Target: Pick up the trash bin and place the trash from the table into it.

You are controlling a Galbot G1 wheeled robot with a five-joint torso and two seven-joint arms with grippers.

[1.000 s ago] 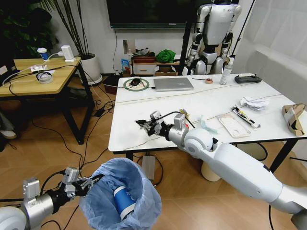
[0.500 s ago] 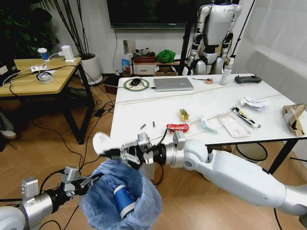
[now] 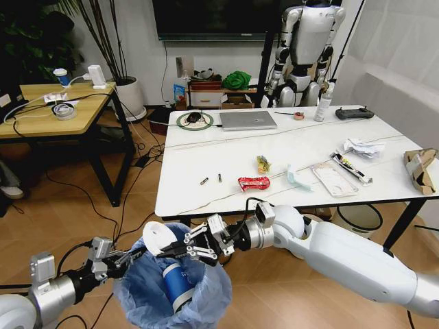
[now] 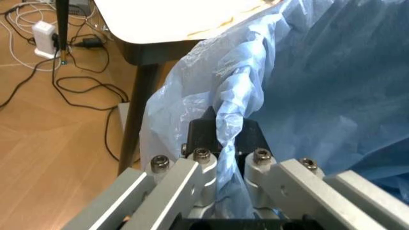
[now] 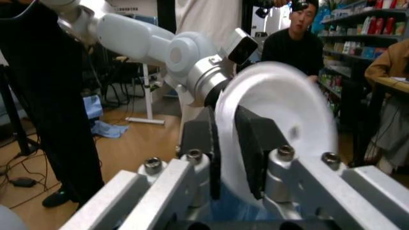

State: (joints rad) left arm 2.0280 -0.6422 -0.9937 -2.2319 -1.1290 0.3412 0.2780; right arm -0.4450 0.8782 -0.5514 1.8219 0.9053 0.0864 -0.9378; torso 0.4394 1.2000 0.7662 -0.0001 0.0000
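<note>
Wrappers (image 3: pixel 254 182) litter the table (image 3: pixel 206 154) (wood floor below); right pincer (image 3: pixel 180 248) releasing white lid (image 3: pixel 159 238).

Your white tabletop (image 3: pixel 206 195) carries a grey laptop (image 3: pixel 247 120) and spray bottle (image 3: pixel 323 103) at the far edge, a red wrapper (image 3: pixel 254 182) and yellow wrapper (image 3: pixel 263 163) mid-surface, crumpled paper (image 3: pixel 362 147), and a torn cardboard box (image 3: pixel 420 168) at its right end.

The right gripper (image 3: pixel 180 248) reaches low across the front, fingers letting go of a white lid (image 3: pixel 157 238). The left gripper (image 3: pixel 132 258), beside it, pinches the bin's bag (image 4: pixel 231 120).
</note>
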